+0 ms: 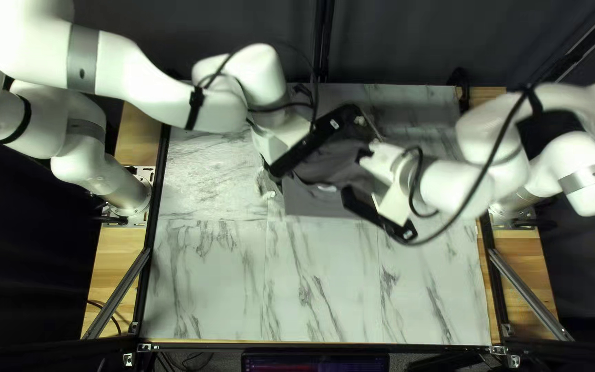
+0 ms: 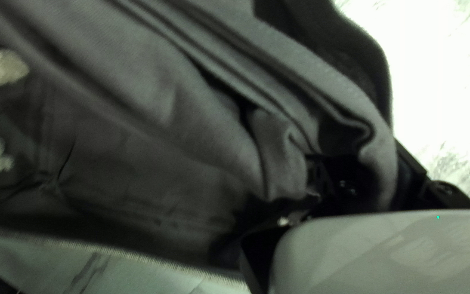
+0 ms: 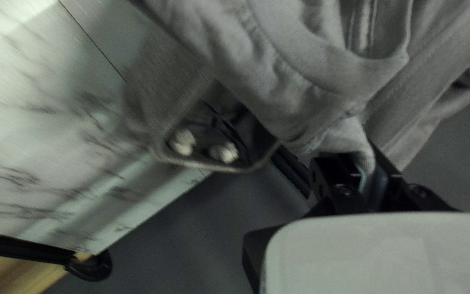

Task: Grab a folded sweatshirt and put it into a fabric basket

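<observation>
The biggest thing I see is my marbled table (image 1: pixel 318 289), with a dark curtain (image 1: pixel 394 41) behind it. Both my arms reach in over it from its sides. Toward its far edge, between my arms, stands the grey basket (image 1: pixel 318 204). The grey sweatshirt (image 3: pixel 295 65) hangs in folds over the basket's opening, and the right wrist view shows part of the cloth beyond the rim. My left gripper (image 1: pixel 315 143) has a fold of it pinched between two black fingers. My right gripper (image 1: pixel 380 215) is closed on another fold. Smallest are two pale knots (image 3: pixel 183 141) on the basket's inner wall.
</observation>
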Tool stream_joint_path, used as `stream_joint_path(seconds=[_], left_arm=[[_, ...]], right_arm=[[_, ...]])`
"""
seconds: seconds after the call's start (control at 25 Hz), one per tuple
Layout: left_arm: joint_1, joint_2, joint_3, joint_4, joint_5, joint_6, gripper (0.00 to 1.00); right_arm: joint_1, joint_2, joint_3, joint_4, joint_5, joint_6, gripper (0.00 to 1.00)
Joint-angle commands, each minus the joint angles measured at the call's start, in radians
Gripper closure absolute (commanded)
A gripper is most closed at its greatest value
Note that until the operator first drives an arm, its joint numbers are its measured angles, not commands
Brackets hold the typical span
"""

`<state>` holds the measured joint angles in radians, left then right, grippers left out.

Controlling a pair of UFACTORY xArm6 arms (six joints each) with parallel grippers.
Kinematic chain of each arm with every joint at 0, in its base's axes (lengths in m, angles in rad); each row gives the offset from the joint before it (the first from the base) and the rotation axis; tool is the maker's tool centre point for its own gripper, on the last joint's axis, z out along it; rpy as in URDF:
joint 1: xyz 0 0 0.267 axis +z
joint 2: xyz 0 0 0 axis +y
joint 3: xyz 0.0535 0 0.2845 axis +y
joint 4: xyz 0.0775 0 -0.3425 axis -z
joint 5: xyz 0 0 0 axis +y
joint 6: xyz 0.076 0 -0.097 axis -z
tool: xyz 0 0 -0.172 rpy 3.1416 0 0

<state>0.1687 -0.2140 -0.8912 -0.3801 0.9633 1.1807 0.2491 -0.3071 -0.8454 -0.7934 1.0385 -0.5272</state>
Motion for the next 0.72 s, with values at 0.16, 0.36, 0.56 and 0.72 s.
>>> stream_joint_path(seconds=[0.16,0.36,0.56,0.72], left_arm=[[0.094,-0.026,-0.027,-0.002,0.055,0.090,1.00],[0.154,-0.041,-0.019,-0.019,0.064,0.165,1.00],[0.166,-0.063,0.047,-0.047,0.011,0.207,1.00],[0.161,-0.042,0.077,-0.065,-0.031,0.220,1.00]], right_arm=[[-0.169,-0.037,0.043,-0.022,-0.130,-0.110,1.00],[-0.304,-0.064,0.113,-0.041,-0.274,-0.169,1.00],[-0.420,-0.043,0.169,-0.068,-0.425,-0.188,1.00],[-0.459,0.020,0.156,-0.100,-0.491,-0.168,1.00]])
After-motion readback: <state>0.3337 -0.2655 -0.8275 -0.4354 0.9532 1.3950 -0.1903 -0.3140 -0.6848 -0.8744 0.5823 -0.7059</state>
